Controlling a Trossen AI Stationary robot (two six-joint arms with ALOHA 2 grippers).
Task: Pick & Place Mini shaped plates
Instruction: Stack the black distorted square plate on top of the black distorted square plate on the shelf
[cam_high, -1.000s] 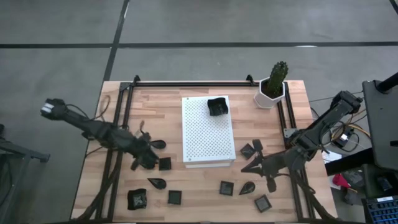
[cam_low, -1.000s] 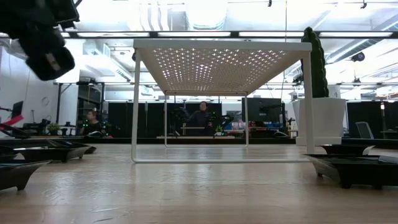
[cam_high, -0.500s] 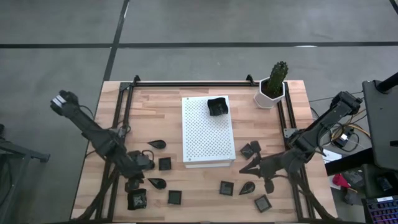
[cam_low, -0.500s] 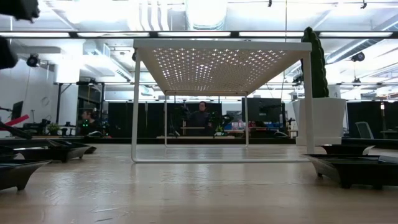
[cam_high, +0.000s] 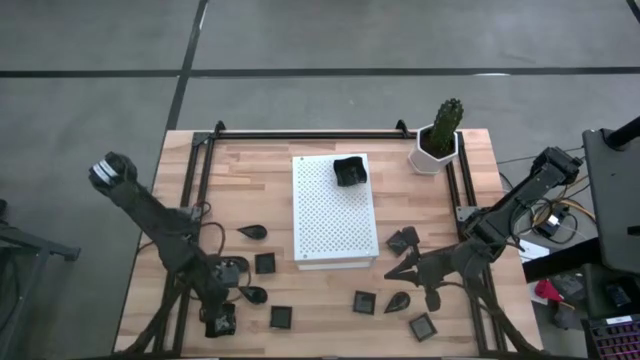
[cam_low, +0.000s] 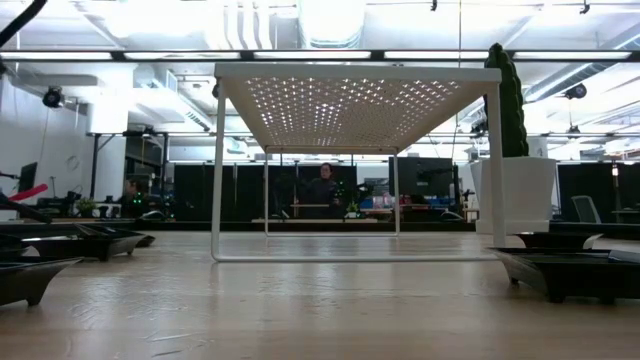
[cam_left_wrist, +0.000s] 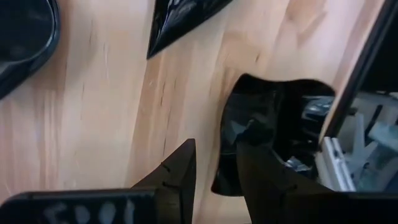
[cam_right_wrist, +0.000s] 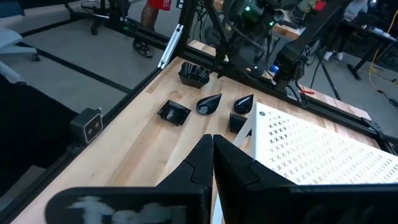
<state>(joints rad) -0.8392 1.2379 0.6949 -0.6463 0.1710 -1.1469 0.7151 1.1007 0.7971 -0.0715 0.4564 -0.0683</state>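
1. Hovering low at the table's front-left corner, the left gripper sits right over an irregular dark mini plate.
2. Left wrist view: its fingers stand partly apart, one on the bare wood, the other over the rim of that plate. Cannot tell whether they actually touch or grip it.
3. Just ahead of the left gripper: a teardrop plate, with a square plate and another teardrop farther on. A square plate lies just beside the gripper, toward table centre.
4. Right gripper is parked near the front-right of the table, fingers pressed together, holding nothing; the right wrist view shows the two tips meeting.
5. Around the right gripper: one plate just beside its tip, a teardrop and a square close by, one more square toward the front edge.
6. White perforated board stands mid-table between the two arms, with one dark plate on its far end.
7. Cactus pot sits at the far-right corner, well apart from both grippers.
8. Low view: the board's legs stand on the wood; plates show at both picture edges, neither gripper in shot.
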